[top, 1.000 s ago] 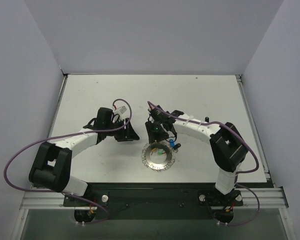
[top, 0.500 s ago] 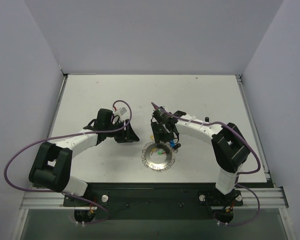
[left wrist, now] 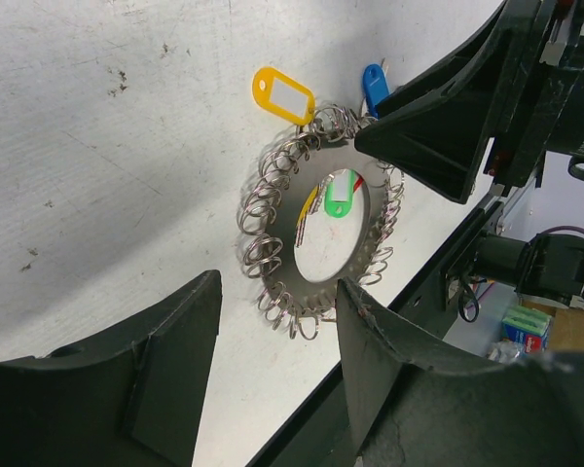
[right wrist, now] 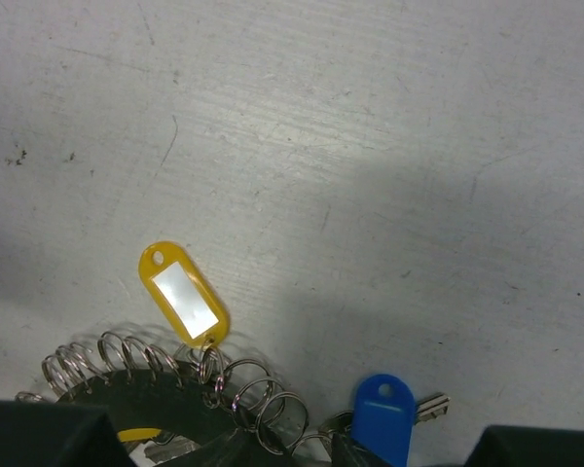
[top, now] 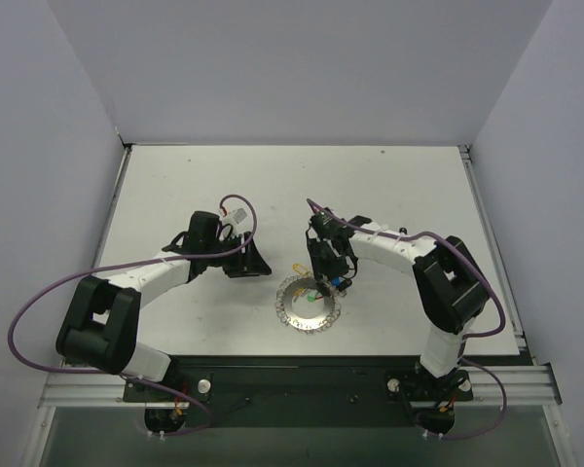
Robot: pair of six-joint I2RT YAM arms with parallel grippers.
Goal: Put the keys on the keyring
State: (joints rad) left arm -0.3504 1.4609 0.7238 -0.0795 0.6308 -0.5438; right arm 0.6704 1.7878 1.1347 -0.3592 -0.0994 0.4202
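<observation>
Left fingers point(left wrist: 156, 379) stand wide apart, empty, near the keyring point(left wrist: 282, 229); right fingers point(left wrist: 438, 136) hover at its rim, grip not clear.

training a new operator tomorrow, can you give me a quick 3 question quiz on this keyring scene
1. True or false: the left gripper is shut on the keyring.
2. Which tag lies inside the keyring's centre hole? a) yellow b) green c) blue
3. Which gripper hangs over the keyring's far rim?

Key
1. False. Its jaws stand open and it is apart from the ring.
2. b, the green tag.
3. The right gripper.
</observation>
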